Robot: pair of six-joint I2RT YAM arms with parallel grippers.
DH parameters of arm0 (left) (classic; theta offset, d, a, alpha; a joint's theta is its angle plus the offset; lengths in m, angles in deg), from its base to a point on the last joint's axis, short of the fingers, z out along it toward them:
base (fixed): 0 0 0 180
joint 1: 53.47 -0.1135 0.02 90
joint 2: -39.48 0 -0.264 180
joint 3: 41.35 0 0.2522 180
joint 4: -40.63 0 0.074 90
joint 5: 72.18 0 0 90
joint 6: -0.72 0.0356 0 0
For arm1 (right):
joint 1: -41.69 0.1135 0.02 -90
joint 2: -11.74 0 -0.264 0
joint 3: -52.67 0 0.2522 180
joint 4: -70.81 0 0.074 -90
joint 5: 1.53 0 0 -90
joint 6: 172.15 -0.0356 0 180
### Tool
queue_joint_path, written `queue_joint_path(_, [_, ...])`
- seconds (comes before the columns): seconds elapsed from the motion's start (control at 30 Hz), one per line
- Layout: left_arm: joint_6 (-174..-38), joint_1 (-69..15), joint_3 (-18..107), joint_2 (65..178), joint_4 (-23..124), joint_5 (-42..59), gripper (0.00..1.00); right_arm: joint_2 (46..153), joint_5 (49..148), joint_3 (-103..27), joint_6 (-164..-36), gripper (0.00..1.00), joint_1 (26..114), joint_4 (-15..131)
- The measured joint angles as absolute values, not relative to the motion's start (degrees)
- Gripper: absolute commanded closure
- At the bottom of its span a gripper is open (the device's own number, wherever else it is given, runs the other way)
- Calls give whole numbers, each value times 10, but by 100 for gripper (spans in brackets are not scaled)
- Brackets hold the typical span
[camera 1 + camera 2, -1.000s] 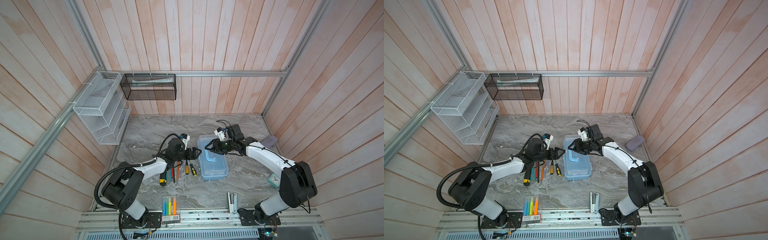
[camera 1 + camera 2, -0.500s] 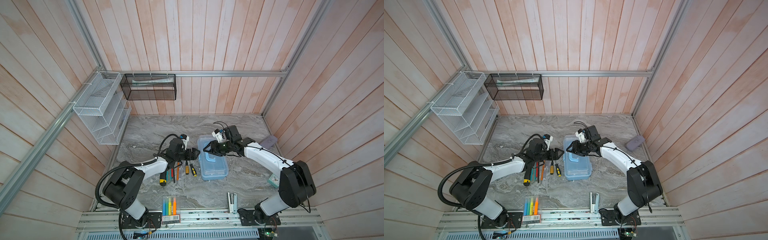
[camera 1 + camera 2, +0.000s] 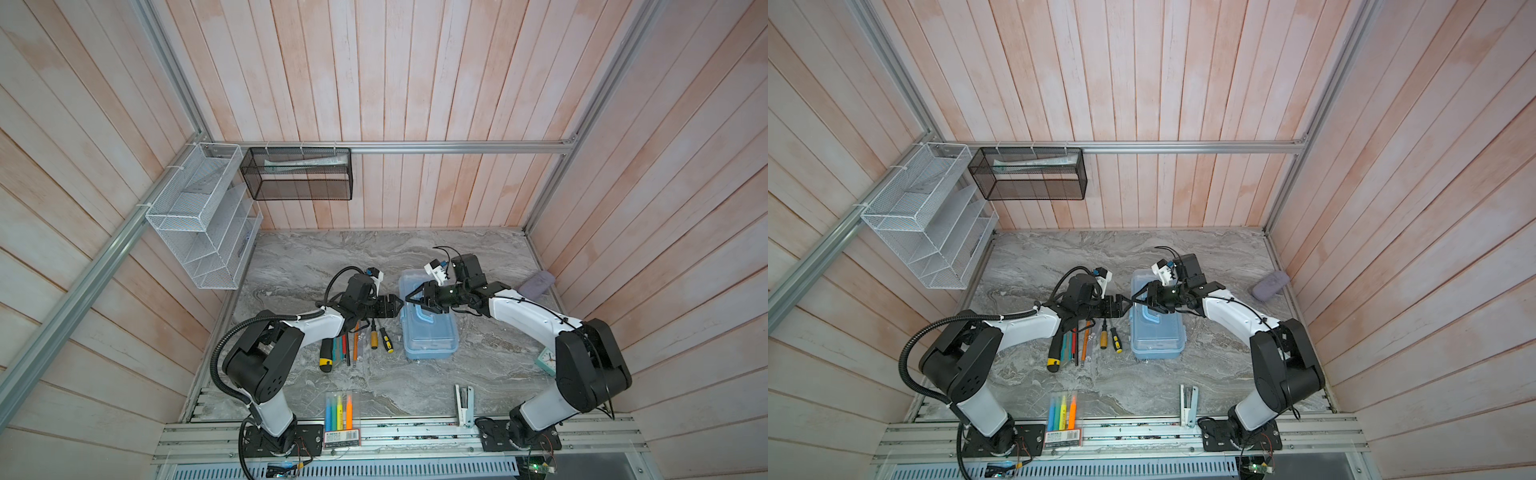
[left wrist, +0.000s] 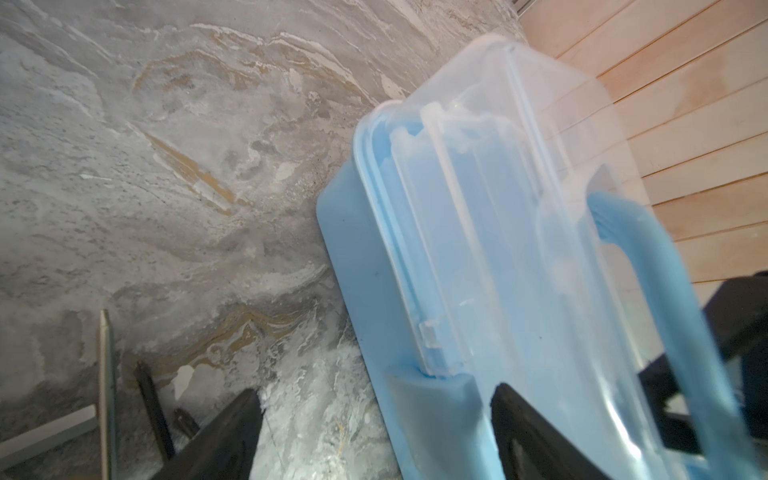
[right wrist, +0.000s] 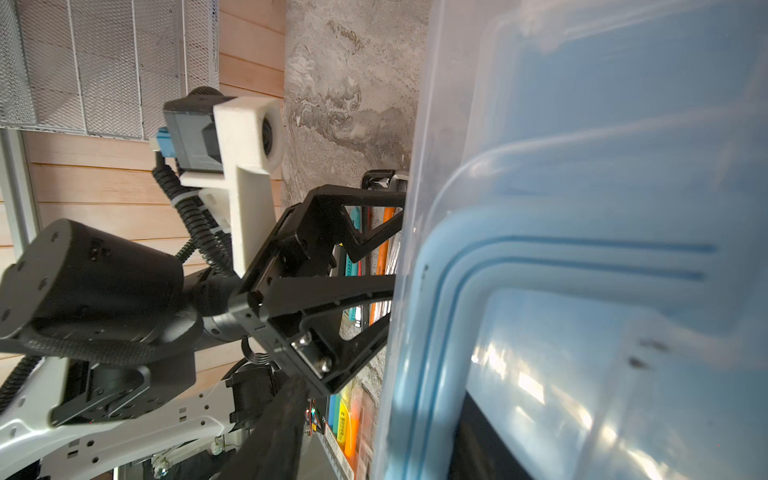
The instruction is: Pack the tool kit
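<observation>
At centre of the desk (image 3: 374, 257), left hand (image 3: 399, 306), wide open, and right hand (image 3: 414, 305), part-open, have met at the tool box (image 3: 430, 336). Lid-opening looks next.

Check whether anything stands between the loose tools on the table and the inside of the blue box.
Yes. The clear lid covers the blue box, so the screwdrivers and utility knife lying beside it cannot go in until it is opened. The left gripper and right gripper meet at the box's tool-side edge.
</observation>
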State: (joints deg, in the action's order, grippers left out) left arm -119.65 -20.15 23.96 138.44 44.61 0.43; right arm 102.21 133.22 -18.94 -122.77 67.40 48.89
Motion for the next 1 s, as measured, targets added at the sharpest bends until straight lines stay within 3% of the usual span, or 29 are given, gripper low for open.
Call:
queue_joint_path(0.27, [-1192,-199,244,1384,455,12,11,1028,1342,-179,-1221,68,665,503])
queue_joint_path(0.4, [-1188,-198,245,1381,460,11,8,1028,1346,-169,-1213,84,658,512])
queue_joint_path(0.43, [-1188,-198,245,1379,462,11,1,1028,1346,-166,-1215,86,656,515])
queue_joint_path(0.6, [-1188,-195,247,1362,483,19,0,1023,1344,-161,-1221,100,653,518])
queue_joint_path(1.0, [-1151,-188,248,1258,492,97,0,1016,1355,-143,-1239,100,651,559])
